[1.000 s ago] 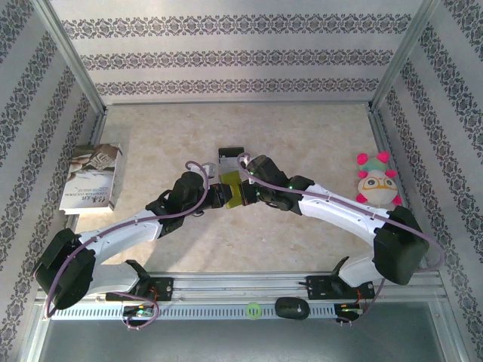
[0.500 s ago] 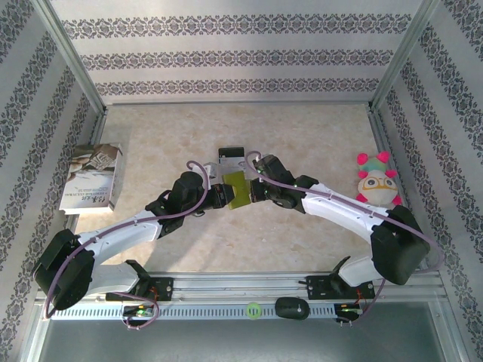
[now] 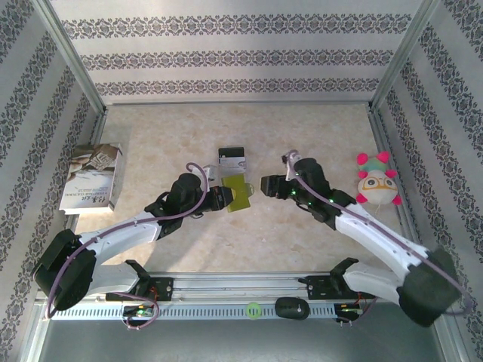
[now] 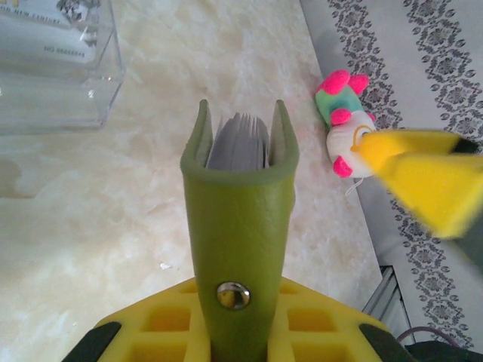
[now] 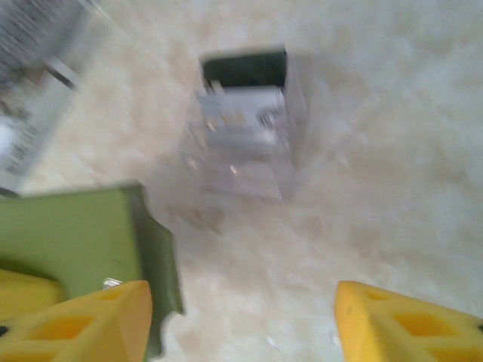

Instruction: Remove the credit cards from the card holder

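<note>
At the near edge, a metal rail [image 3: 241, 290] carries the bases of both arms, which reach inward over the pale marbled tabletop [image 3: 317, 128]. The left fingers [image 3: 220, 197] are clamped on the card holder [image 3: 238, 194], a thin olive-green wallet that sticks out from them toward the right arm near the middle of the tabletop. In the left wrist view the holder [image 4: 240, 226] is gripped at the end with a small metal stud. Its two flaps stand slightly spread at the far end, and a pale grey stack of cards [image 4: 240, 142] is tucked between them. The right fingers [image 3: 266, 185] stand well apart, with nothing between them. From above they are just beside the holder's right edge, with a narrow gap. In the blurred right wrist view the holder's green corner [image 5: 90, 234] lies close to one yellow finger. Just beyond the holder a card [image 3: 231, 157] sits in a clear plastic container on the tabletop, apart from both arms, with its black band at the far end. A printed booklet [image 3: 92, 177] rests at the left wall. A small plush toy [image 3: 376, 181] with pink tufts sits at the right. Striped patterned walls [image 3: 241, 53] close the far side.
</note>
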You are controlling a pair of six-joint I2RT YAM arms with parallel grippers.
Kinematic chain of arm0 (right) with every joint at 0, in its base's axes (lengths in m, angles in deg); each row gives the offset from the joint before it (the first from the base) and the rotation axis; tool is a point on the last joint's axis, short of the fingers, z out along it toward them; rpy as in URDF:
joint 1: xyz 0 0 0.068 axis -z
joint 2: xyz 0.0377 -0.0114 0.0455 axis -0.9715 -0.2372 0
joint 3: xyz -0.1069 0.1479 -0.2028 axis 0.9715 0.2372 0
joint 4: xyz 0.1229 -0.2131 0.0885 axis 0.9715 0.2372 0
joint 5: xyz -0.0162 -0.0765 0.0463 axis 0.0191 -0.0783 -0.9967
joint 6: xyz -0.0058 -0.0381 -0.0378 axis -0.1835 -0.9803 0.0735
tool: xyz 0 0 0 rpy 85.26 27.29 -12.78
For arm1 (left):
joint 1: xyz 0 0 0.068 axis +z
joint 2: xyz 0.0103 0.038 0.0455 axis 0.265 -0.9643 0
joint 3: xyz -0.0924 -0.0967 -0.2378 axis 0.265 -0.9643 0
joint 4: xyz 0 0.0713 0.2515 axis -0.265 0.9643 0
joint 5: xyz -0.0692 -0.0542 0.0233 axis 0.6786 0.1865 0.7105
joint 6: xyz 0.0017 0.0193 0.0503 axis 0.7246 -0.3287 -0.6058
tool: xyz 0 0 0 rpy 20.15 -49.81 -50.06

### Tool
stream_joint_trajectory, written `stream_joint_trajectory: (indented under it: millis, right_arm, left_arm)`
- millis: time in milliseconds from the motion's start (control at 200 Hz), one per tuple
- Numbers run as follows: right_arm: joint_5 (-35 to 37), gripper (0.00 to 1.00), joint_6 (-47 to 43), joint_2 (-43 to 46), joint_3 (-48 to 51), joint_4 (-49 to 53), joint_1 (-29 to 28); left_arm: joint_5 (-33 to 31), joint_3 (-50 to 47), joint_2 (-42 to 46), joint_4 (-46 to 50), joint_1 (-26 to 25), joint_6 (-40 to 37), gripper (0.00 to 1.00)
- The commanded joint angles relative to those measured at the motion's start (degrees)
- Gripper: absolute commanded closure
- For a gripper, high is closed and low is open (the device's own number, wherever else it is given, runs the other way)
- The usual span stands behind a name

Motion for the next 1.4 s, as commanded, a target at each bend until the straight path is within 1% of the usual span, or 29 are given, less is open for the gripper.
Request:
stream_joint_trajectory:
  millis: [0,65,115,155,240,305,380,485,560,665,859,1019,1234,1309,1394]
  right_arm:
    - [-10.5,0.30,4.0,-1.1,0.8,-9.9,0.1]
    - [-15.1,0.28,5.1,-3.3,0.2,-11.5,0.1]
    - [-16.2,0.24,6.1,-4.6,-0.2,-12.6,-0.2]
    - [-15.7,0.22,5.9,-5.5,-0.7,-12.5,-0.9]
    - [-12.2,0.22,4.8,-7.4,-2.1,-9.9,-1.7]
    - [-12.4,0.25,5.3,-8.8,-2.1,-10.3,-1.2]
    - [-15.6,0.30,6.1,-9.7,-1.8,-12.7,-0.9]
    - [-21.1,0.30,7.1,-11.4,-1.6,-16.3,-0.9]
    - [-23.6,0.30,8.8,-12.0,-0.7,-19.6,-0.9]
    - [-25.4,0.34,9.5,-12.3,-0.5,-20.5,-0.9]
    - [-24.6,0.46,10.1,-11.2,1.2,-20.2,-0.7]
    - [-22.8,0.46,10.7,-9.3,3.1,-19.5,-0.5]
    - [-20.8,0.49,10.5,-5.9,4.8,-17.7,1.1]
    - [-21.1,0.52,10.4,-6.0,4.7,-17.7,1.1]
    - [-21.9,0.57,10.4,-7.0,4.3,-18.3,1.0]
  left_arm:
    - [2.6,-0.6,1.4,-6.8,0.7,0.0,1.00]
    - [2.9,-0.8,1.7,-8.2,0.8,-0.2,1.00]
    - [3.1,-1.2,2.3,-9.3,0.9,-0.1,1.00]
    - [3.6,-1.8,2.8,-10.9,0.9,0.0,1.00]
    - [4.7,-2.7,4.1,-13.2,1.0,0.0,1.00]
    - [5.2,-3.1,4.8,-13.9,1.1,-0.2,1.00]
    - [5.6,-3.2,5.3,-13.5,1.2,-0.4,1.00]
    - [6.9,-4.0,5.1,-15.7,1.4,0.3,1.00]
    - [7.5,-4.9,4.9,-17.9,1.8,1.1,1.00]
    - [8.0,-6.0,4.8,-20.2,2.7,2.5,1.00]
    - [8.6,-6.9,4.6,-21.7,3.3,3.3,1.00]
    - [8.9,-7.3,4.9,-22.0,4.1,3.7,1.00]
    - [9.6,-7.9,4.8,-23.1,4.4,4.3,1.00]
    - [10.0,-7.9,4.2,-24.0,4.4,4.7,1.00]
    - [10.7,-8.0,3.4,-25.4,4.4,5.3,1.00]
